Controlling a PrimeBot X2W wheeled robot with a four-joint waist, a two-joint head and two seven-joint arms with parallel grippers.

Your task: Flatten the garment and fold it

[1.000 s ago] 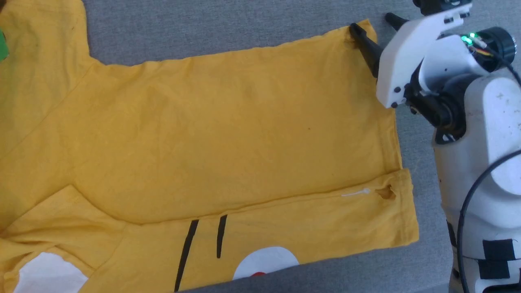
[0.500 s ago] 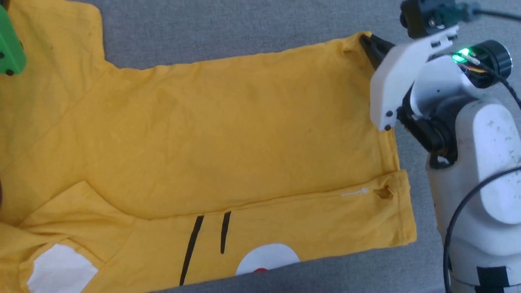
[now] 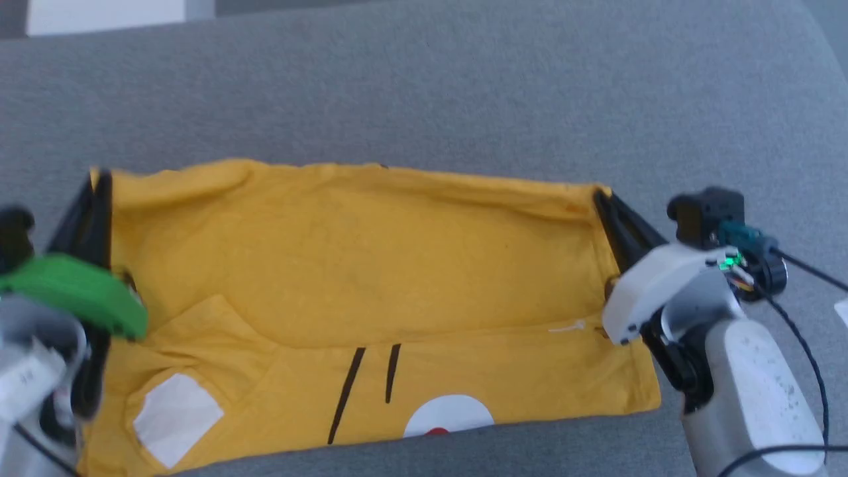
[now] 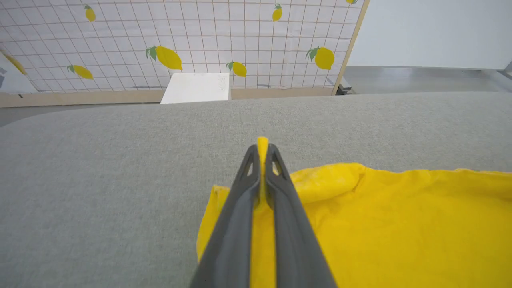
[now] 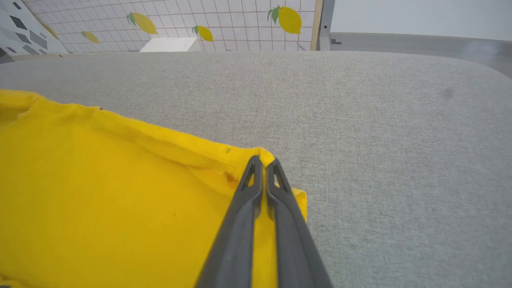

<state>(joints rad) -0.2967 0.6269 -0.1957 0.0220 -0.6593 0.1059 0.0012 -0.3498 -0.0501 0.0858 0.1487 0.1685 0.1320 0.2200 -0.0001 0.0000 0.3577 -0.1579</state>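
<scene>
A: So, how many pieces of clothing lie on the grey surface [image 3: 424, 86]?

B: One. A single yellow garment [image 3: 371, 265] is spread across the middle, its long side running left to right.

A: And the grippers?

B: Two, one at each far corner. The left gripper [image 3: 99, 180] is at the far left corner and the right gripper [image 3: 599, 195] at the far right. They are well apart, with the far edge of the cloth running between them.

A: Clamped or released?

B: Both are clamped on the cloth. In the left wrist view, the left gripper [image 4: 262, 146] has its two dark fingers pressed together. A thin strip of the garment [image 4: 400, 224] is squeezed between them and pokes out at the tips. In the right wrist view, the right gripper [image 5: 264, 162] has its two fingers closed on the corner of the garment [image 5: 100, 192].

A: What can you count on the print?

B: Two black lines [image 3: 344, 397] side by side toward the near edge. Two white patches [image 3: 175, 417], one at the near left and one at the near middle. One red dot [image 3: 436, 431] at the near rim of the middle patch. One small white tag [image 3: 570, 326] lies toward the right.

A: Anything beyond the surface?

B: One white box [image 4: 196, 88] on the far side, and behind it one gridded panel [image 4: 120, 36] printed with lemons.
</scene>
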